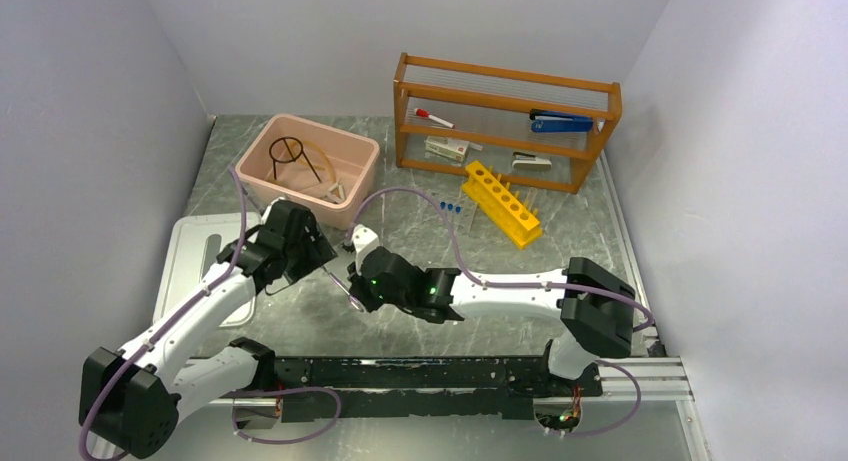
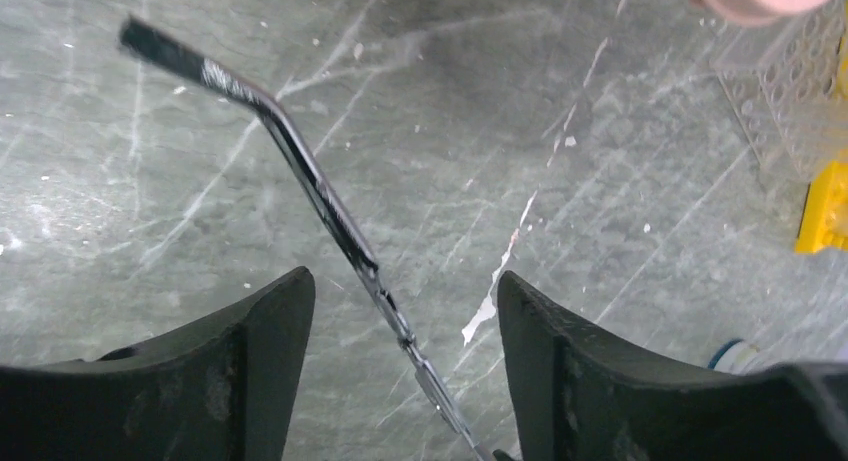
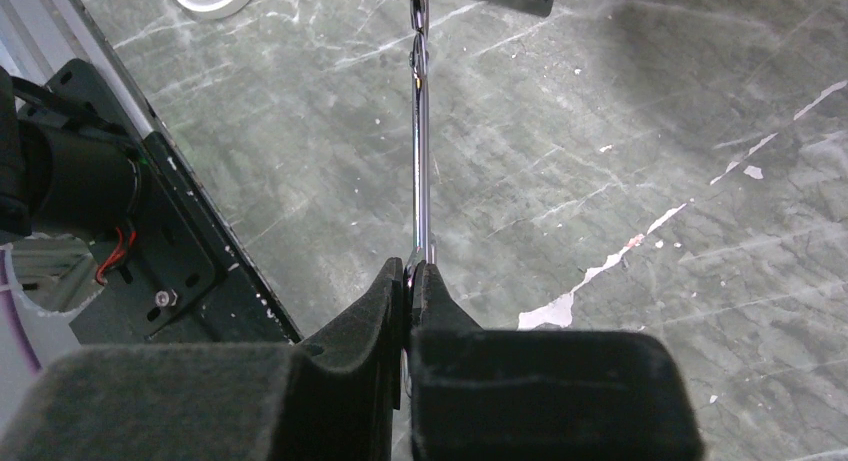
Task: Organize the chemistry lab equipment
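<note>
The ring stand [image 1: 292, 153] is kept in a pink bin [image 1: 366, 176] at the far-left corner. Mid-counter, the tongs [image 3: 423, 181] are flanked by wide-open left jaws and clamped by the right jaws. Further right, a yellow rack [image 1: 500, 203] is laid on the grey counter [image 1: 560, 231].

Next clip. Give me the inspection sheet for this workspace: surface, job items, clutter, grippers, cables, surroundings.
Surface: grey marbled table, scratched, white flecks.
Job's things: thin silvery rod held at one end; black ring stand in the pink bin; blue-capped tubes in a clear rack beside the yellow rack.
Clutter: red-capped marker and blue stapler on the wooden shelf; white tray at left.
Grippers: right gripper shut on the rod; left gripper open, fingers either side of it.
Cables: purple cables along both arms, one arching over the table.
Surroundings: plain pale walls on three sides.
</note>
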`<state>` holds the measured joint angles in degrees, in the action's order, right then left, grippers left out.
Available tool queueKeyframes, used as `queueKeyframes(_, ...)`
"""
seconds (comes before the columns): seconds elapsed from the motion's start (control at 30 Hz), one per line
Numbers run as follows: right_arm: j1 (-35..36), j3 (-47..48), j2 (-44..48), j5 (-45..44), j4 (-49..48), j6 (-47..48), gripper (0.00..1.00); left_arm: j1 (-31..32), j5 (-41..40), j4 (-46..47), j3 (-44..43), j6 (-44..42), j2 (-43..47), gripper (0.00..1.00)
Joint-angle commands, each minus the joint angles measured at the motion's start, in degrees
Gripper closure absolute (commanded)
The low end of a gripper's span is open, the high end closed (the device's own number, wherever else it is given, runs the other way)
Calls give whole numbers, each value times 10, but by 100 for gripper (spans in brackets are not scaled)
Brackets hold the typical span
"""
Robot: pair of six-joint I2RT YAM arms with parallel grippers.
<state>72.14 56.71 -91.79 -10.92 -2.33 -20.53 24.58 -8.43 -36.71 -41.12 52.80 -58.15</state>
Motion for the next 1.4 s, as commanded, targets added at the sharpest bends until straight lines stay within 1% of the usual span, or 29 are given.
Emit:
queueKeyframes(0.0, -13, 21, -6, 11, -32, -26, 100, 1, 69, 53, 29, -13, 9, 34)
queueKeyframes(0.17, -24, 21, 3, 34, -47, -35, 100, 1, 94, 88, 41, -19, 3, 61)
queueKeyframes(0.27, -28, 20, 4, 42, -54, -37, 100, 1, 99, 98, 40, -18, 8, 76)
queueKeyframes(0.33, -30, 21, 7, 48, -55, -37, 100, 1, 99, 100, 39, -17, 15, 90)
queueKeyframes(0.37, -31, 20, 8, 48, -57, -38, 100, 1, 97, 99, 39, -17, 19, 94)
queueKeyframes(0.47, -33, 22, 19, 45, -49, -47, 100, 1, 86, 82, 30, -14, 32, 95)
queueKeyframes(0.5, -35, 24, 25, 44, -43, -51, 94, 1, 85, 73, 26, -14, 37, 95)
queueKeyframes(0.53, -37, 27, 32, 43, -38, -55, 84, 1, 85, 60, 17, -14, 42, 95)
queueKeyframes(0.57, -38, 27, 44, 43, -35, -56, 77, 1, 68, 49, 9, -14, 48, 95)
queueKeyframes(0.6, -38, 26, 57, 43, -35, -58, 69, 1, 58, 37, 0, -12, 54, 95)
queueKeyframes(0.63, -38, 23, 74, 43, -38, -59, 58, 1, 50, 27, -10, -12, 60, 95)
queueKeyframes(0.67, -38, 19, 93, 42, -42, -59, 50, 1, 41, 15, -22, -11, 66, 95)
queueKeyframes(0.7, -38, 15, 111, 40, -45, -59, 46, 1, 33, 5, -34, -10, 71, 95)
queueKeyframes(0.77, -39, 9, 148, 33, -47, -58, 41, 1, 14, -13, -63, -7, 77, 95)
queueKeyframes(0.87, -41, -1, 205, 9, -45, -57, 39, 0, -16, -37, -117, -4, 66, 95)
queueKeyframes(0.97, -42, -13, 242, -12, -43, -50, 39, -1, -55, -47, -187, -2, 32, 95)
queueKeyframes(1.07, -43, -28, 267, -30, -41, -46, 39, -15, -98, -73, -279, 9, -32, 95)
queueKeyframes(1.17, -44, -41, 277, -40, -39, -48, 39, -34, -118, -62, -351, 21, -86, 95)
queueKeyframes(1.27, -45, -49, 281, -46, -35, -50, 39, -59, -153, -66, -391, 73, -134, 95)
queueKeyframes(1.37, -44, -54, 284, -54, -27, -48, 39, -94, -141, -85, -412, 141, -180, 95)
